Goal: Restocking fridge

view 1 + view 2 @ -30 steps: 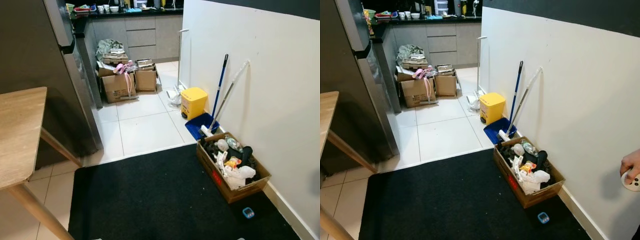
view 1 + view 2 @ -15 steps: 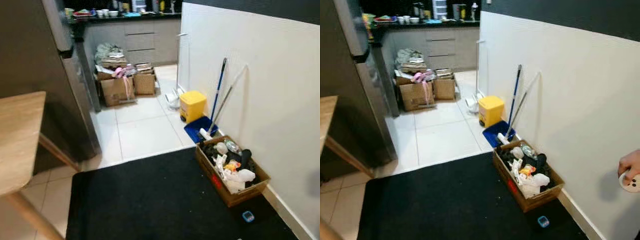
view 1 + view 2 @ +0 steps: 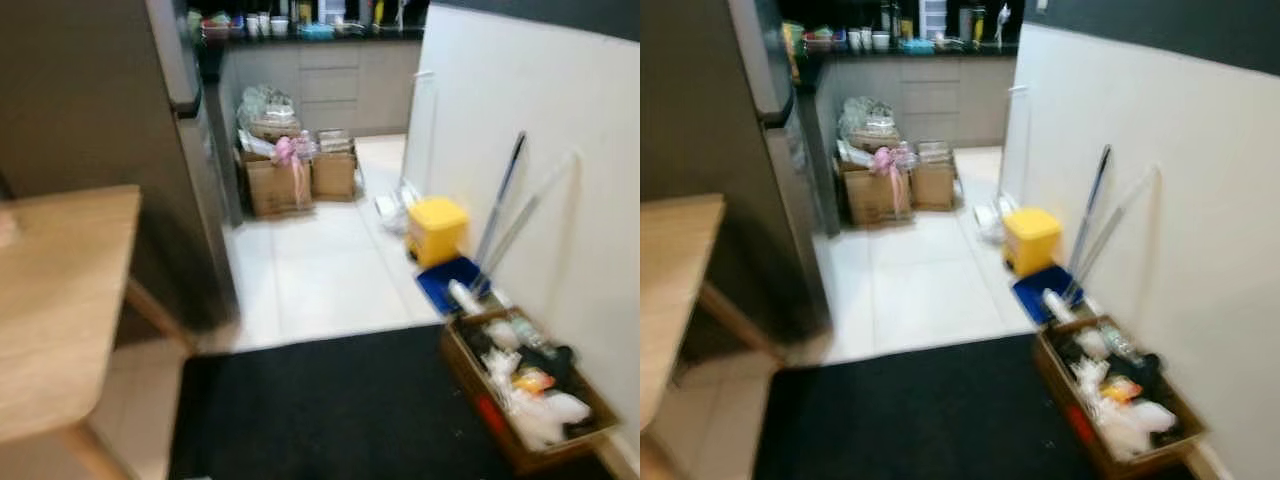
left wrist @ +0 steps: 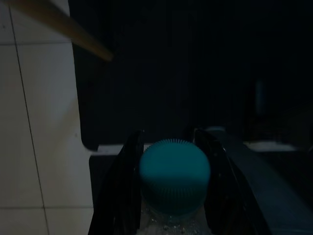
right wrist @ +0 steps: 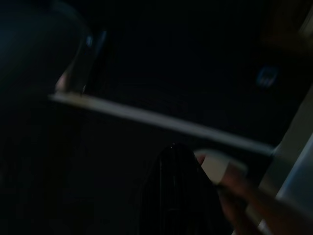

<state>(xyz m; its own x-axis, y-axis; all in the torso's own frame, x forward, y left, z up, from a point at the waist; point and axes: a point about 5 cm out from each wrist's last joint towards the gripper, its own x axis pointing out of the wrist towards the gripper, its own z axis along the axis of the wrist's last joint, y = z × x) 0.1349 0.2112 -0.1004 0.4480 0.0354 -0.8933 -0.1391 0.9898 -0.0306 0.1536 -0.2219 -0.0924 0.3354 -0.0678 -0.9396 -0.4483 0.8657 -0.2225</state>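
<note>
Left wrist view has the left gripper [image 4: 171, 196] clamped on a teal-capped clear plastic bottle [image 4: 174, 176], probably carried toward the tall dark fridge [image 3: 90, 110] at far left; right gripper's state is unreadable.

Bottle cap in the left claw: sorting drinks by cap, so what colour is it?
Teal; the bottle cap shows best in the left wrist view, between the left claw's fingers.

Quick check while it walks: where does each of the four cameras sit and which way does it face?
Left eye, right eye: head stereo pair, looking forward and down at the dark grey fridge, black mat and yellow bin.
Left wrist: along the left gripper, shut on a teal-capped clear bottle, over the black mat.
Right wrist: very dark; black fingers.
Left wrist shares the mat with the eyes.
</note>
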